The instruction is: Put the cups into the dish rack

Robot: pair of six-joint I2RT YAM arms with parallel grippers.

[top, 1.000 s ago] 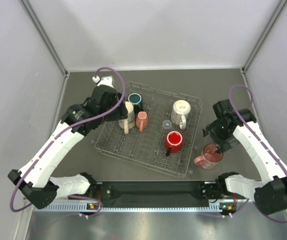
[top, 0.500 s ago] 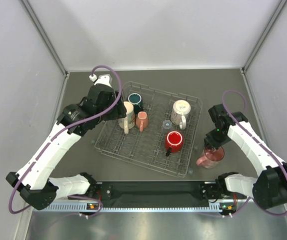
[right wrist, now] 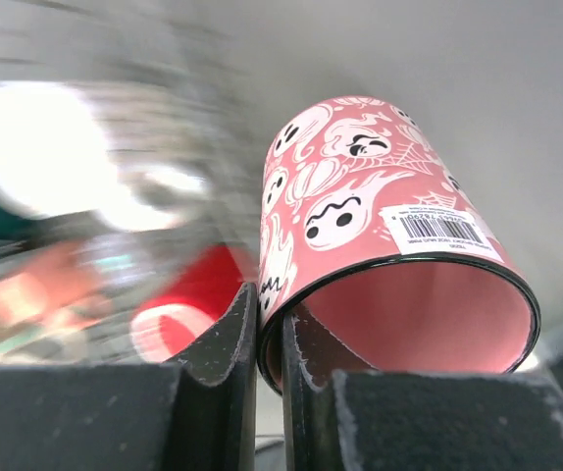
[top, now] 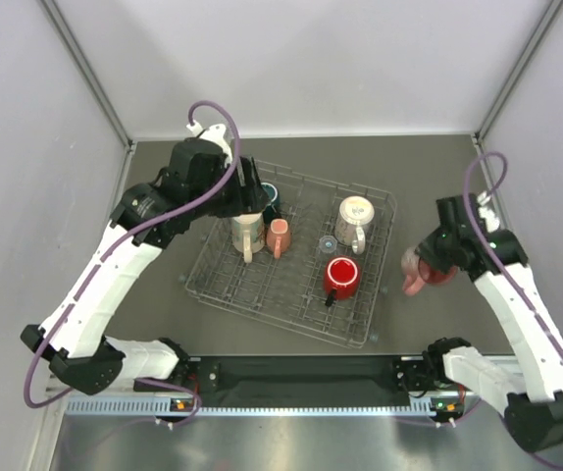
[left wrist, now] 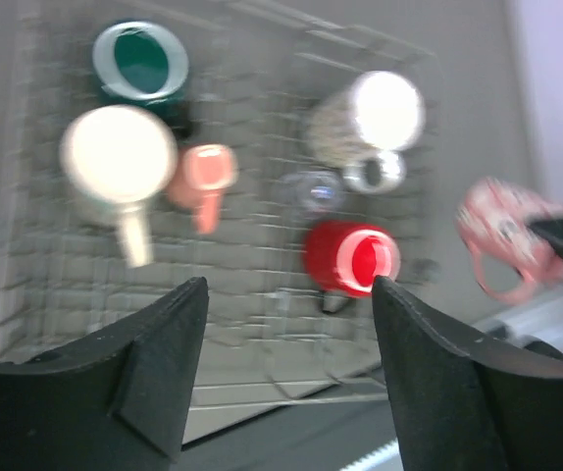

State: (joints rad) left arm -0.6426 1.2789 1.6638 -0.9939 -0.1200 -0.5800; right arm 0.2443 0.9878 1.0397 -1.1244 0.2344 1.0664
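Pink cup (right wrist: 380,245) rim clamped in R gripper (right wrist: 270,320) | L gripper (left wrist: 289,287) apart; over dish rack (top: 283,283)

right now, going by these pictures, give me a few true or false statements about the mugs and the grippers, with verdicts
1. The right gripper is shut on the pink mug's rim. True.
2. The pink mug sits inside the dish rack. False: it is held up outside the rack, off its right side.
3. The left gripper holds the cream mug. False: it hangs open and empty above the rack; the cream mug stands free in it.
4. The red mug is in the dish rack. True.
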